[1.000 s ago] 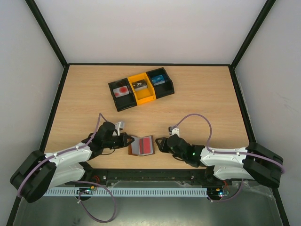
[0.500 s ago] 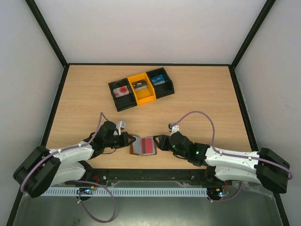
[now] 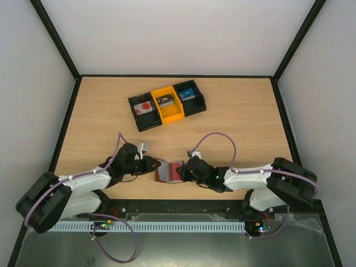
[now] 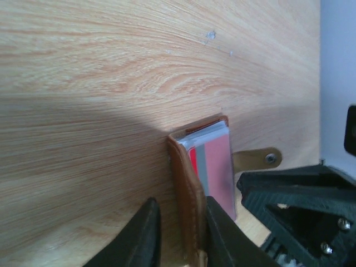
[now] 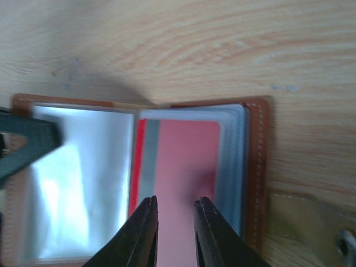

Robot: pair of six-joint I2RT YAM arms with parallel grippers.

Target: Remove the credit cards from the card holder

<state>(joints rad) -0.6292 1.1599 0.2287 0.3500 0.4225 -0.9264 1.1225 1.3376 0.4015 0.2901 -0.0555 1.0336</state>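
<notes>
The brown card holder (image 3: pixel 169 172) lies open near the table's front edge. Its left cover (image 4: pixel 186 183) stands up on edge between my left gripper's (image 4: pixel 181 206) jaws, which are opening. A red-pink credit card (image 5: pixel 186 167) sits in the blue-grey right pocket, also seen in the left wrist view (image 4: pixel 218 167). My right gripper (image 5: pixel 173 206) hovers right over that card, its jaws a narrow gap apart and holding nothing. A whitish card with a red round mark (image 3: pixel 144 107) lies in the tray's left compartment.
The black-and-yellow three-part tray (image 3: pixel 179 113) stands at the table's back middle, with small items in its other two compartments. The card holder's side tab (image 5: pixel 303 219) sticks out to the right. Both arms meet at the card holder, close to the front edge.
My right arm has reached left, and its gripper now sits over the red-pink card. The card holder looks narrower, its left cover raised by my left gripper.
</notes>
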